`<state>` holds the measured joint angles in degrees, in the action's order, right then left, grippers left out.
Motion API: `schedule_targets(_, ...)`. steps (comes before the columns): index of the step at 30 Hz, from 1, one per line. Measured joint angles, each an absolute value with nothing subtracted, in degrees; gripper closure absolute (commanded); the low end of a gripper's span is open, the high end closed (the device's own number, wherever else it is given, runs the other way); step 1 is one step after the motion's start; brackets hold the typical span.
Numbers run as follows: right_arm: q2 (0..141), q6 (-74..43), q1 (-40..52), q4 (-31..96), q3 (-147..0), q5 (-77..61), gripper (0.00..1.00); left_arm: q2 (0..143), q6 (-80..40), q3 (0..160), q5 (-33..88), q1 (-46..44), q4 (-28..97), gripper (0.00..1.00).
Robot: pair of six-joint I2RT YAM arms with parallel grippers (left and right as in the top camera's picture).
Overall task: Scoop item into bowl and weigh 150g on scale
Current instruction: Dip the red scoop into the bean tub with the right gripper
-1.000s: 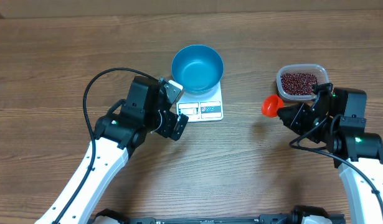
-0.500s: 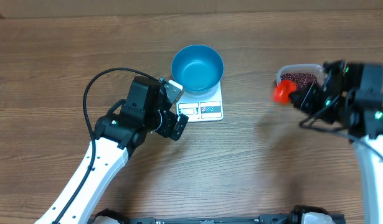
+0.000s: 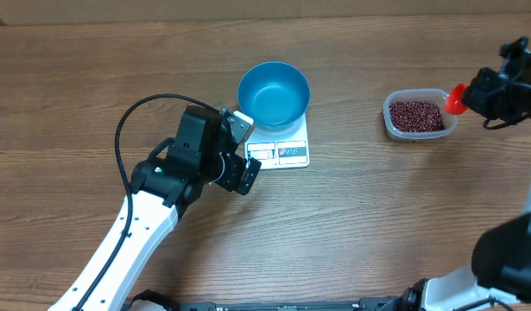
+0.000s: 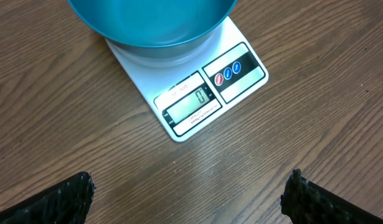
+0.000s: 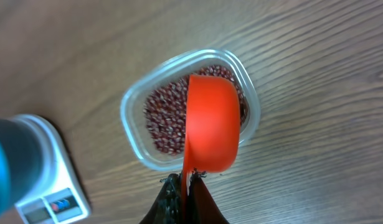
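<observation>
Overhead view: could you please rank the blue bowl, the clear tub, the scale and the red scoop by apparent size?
Largest: blue bowl and clear tub, too alike to rank.
Then: scale, partly hidden under the bowl.
Smallest: red scoop.

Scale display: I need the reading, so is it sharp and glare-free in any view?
Left wrist: the display is sharp and glare-free, showing 0. Overhead: too small to read. Right wrist: the scale sits blurred in the corner, unreadable.
</observation>
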<state>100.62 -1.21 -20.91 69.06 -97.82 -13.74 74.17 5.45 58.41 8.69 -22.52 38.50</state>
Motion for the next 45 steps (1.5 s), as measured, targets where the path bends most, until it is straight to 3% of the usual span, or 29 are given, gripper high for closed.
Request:
schedule_targets(12,110.13,10.46,-20.91,68.71,-97.82,-13.76,0.96,74.17,5.45,58.41,8.67,-22.52,38.52,0.0)
schedule_targets(45,119.92,11.77,-21.06,67.09,-93.06,-35.73,0.96,74.17,5.45,58.41,8.69,-22.52,38.52,0.0)
